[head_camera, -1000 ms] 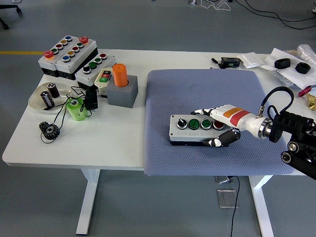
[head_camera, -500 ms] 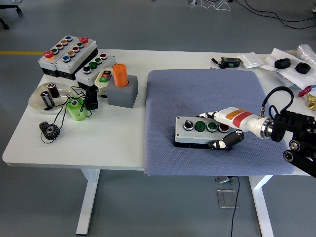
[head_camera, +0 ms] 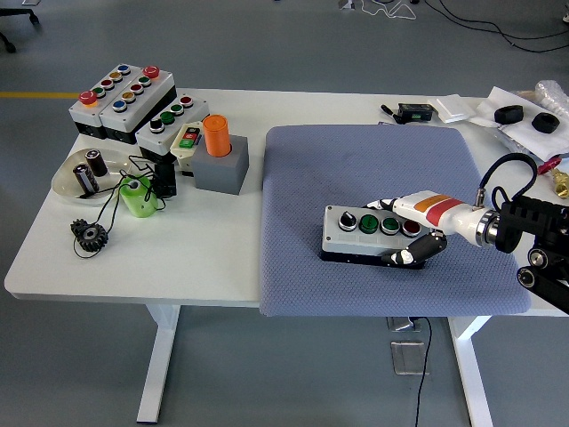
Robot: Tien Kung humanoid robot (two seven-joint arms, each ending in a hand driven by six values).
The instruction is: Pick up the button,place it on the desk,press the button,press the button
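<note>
A grey button box (head_camera: 369, 233) with a black knob, two green buttons and a red button lies on the blue-grey mat (head_camera: 373, 169), near its front middle. My right hand (head_camera: 406, 229) comes in from the right and is shut on the box's right end: white fingers lie along the far edge and top, and the black thumb presses the near side. The box rests on or just above the mat; I cannot tell which. My left hand is not in view.
Several other button boxes (head_camera: 124, 93) stand at the table's back left, with an orange cylinder in a grey block (head_camera: 219, 160), a green cylinder (head_camera: 138, 196), a dish (head_camera: 84, 175) and a black gear (head_camera: 90, 236). Small items (head_camera: 520, 116) lie at the back right.
My right hand has lowered the button box a little towards the mat and moved it slightly to the right. Nothing else has moved.
</note>
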